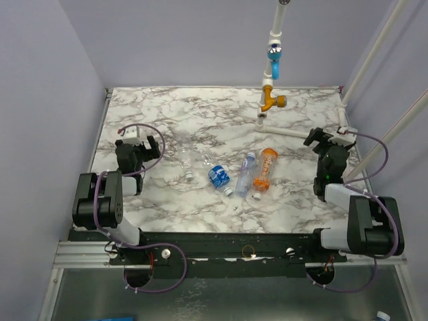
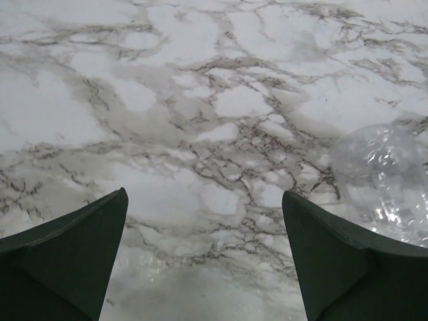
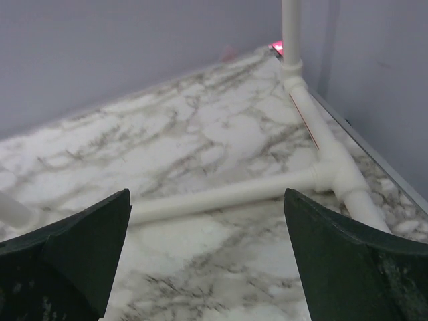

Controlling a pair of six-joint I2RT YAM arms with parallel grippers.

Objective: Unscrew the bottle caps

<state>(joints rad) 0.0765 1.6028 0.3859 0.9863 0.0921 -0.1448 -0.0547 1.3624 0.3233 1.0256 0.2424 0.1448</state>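
Standing released and empty, both grippers were free: left gripper (image 2: 204,200) best pinning the clear bottle (image 1: 185,159), right gripper (image 3: 207,197) twisting its cap (image 1: 190,178).

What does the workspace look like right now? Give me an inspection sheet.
Surface: marble table, no spills seen.
Job's things: clear bottle, blue-label bottle, slim bottle, orange bottle lie mid-table; white caps seem on.
Clutter: white pipe with blue and orange fittings, far side.
End effectors: left end effector and right end effector open, empty.
Cables: purple cables loop by both arms, off the bottles.
Surroundings: lilac walls; white poles at right.
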